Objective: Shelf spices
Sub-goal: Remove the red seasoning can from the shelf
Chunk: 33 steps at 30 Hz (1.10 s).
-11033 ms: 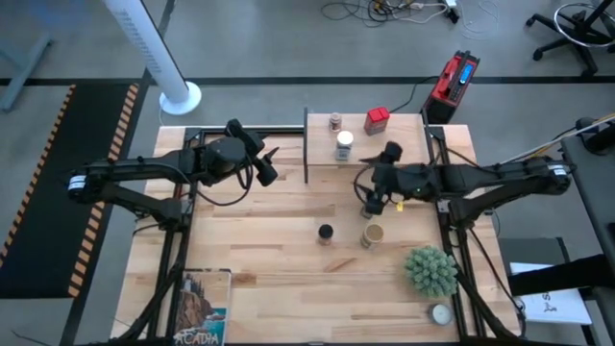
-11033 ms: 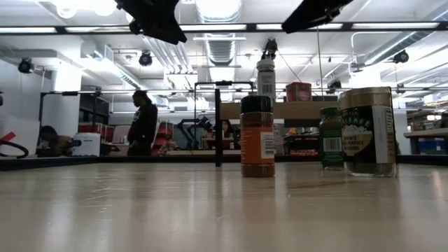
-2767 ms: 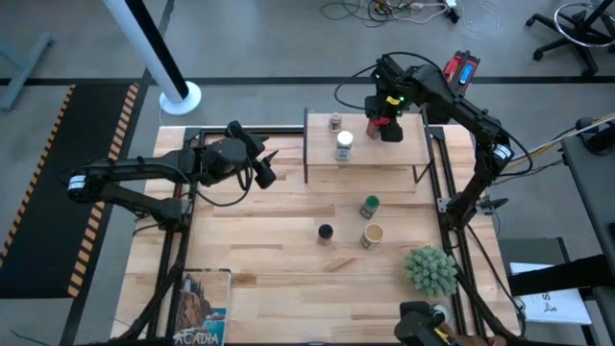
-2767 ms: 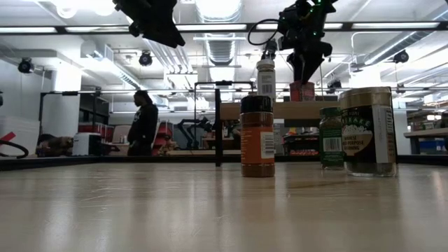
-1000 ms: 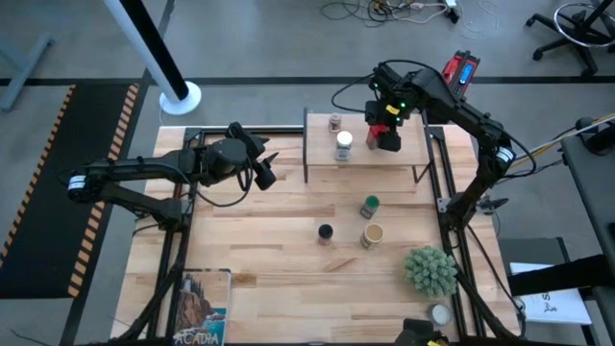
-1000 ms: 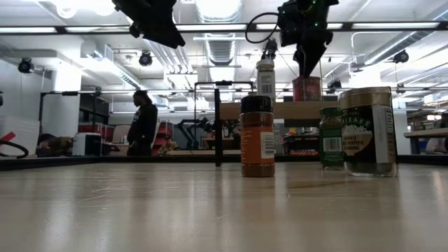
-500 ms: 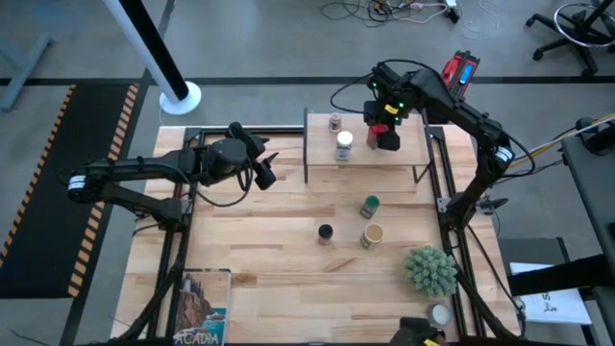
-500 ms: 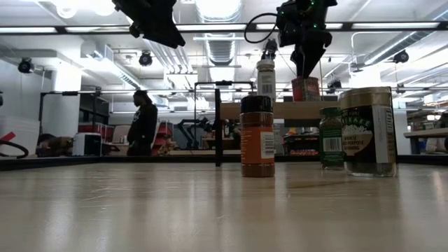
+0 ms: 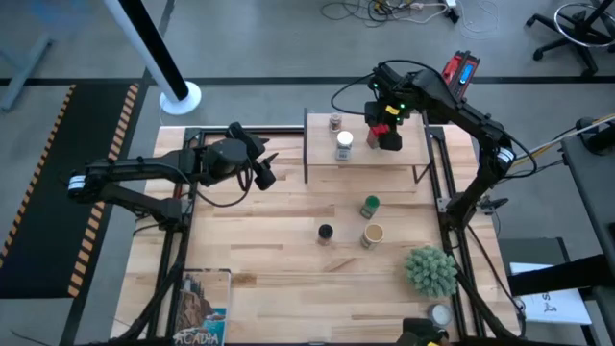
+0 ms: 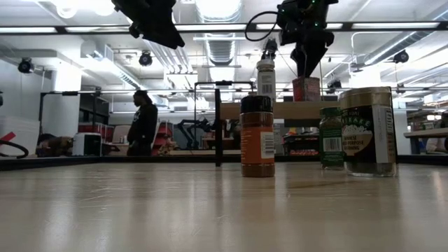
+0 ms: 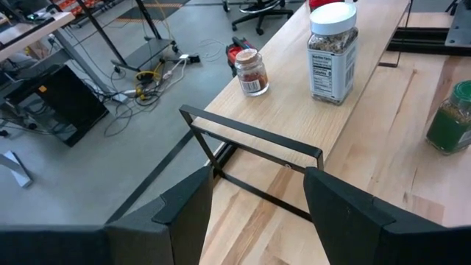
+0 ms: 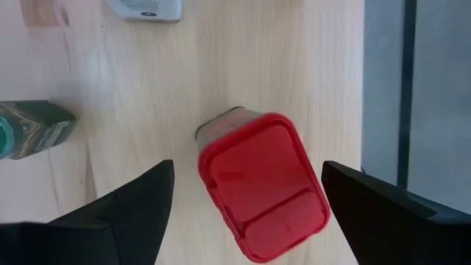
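High view: the right gripper (image 9: 386, 133) hovers over the red tin (image 9: 377, 122) on the shelf (image 9: 365, 159); the left gripper (image 9: 266, 165) waits beside the shelf, open and empty. Right wrist view: fingers spread wide either side, not touching the tin, so placing looks done; next fetch the green-lidded jar (image 9: 369, 206) from the table. Low view: no labels legible.

Lab or workshop: exposed ceiling ducts (image 10: 220, 49), strip lights, floor cables (image 9: 384, 10)
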Motion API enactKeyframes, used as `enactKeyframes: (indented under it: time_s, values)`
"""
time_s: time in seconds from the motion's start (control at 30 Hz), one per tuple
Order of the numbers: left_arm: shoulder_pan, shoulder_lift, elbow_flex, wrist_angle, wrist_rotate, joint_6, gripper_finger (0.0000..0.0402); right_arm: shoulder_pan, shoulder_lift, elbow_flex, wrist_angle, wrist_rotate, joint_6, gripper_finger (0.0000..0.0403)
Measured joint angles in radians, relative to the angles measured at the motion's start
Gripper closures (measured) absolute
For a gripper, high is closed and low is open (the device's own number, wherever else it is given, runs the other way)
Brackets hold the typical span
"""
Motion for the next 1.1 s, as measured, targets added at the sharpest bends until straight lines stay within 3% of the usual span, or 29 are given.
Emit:
enactKeyframes:
  time_s: [1.1]
  values:
    - [0.0, 0.0, 0.0, -0.013, 0.0, -0.002, 0.0198, 0.001, 0.034, -0.045, 0.0, 0.026, -0.006, 0.008]
